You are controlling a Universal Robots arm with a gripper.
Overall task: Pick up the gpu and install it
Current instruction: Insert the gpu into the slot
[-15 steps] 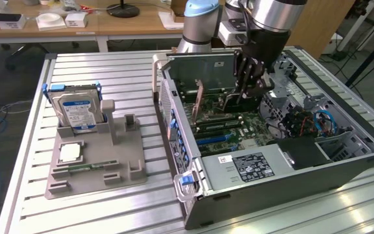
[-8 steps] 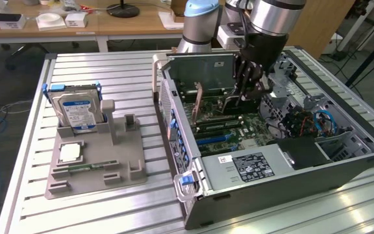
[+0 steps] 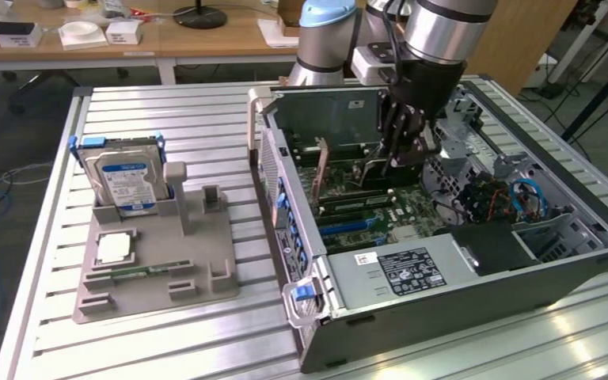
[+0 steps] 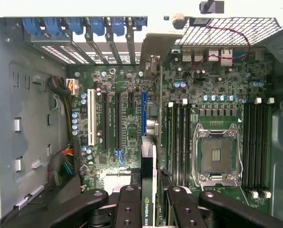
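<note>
Already we have the thin, flat, dark gpu card [image 4: 148, 161] off the ribbed metal table [image 3: 177, 348] and inside the open grey computer case [image 3: 473, 293], pinched edge-on in the black hand [image 4: 151, 209] over the motherboard's blue slot [image 4: 144, 111], apparently not yet seated.

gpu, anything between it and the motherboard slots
Nothing visible does. The gpu, edge-on in the jaws, hangs over the motherboard right by the blue slot, and the slots that show are bare.
</note>
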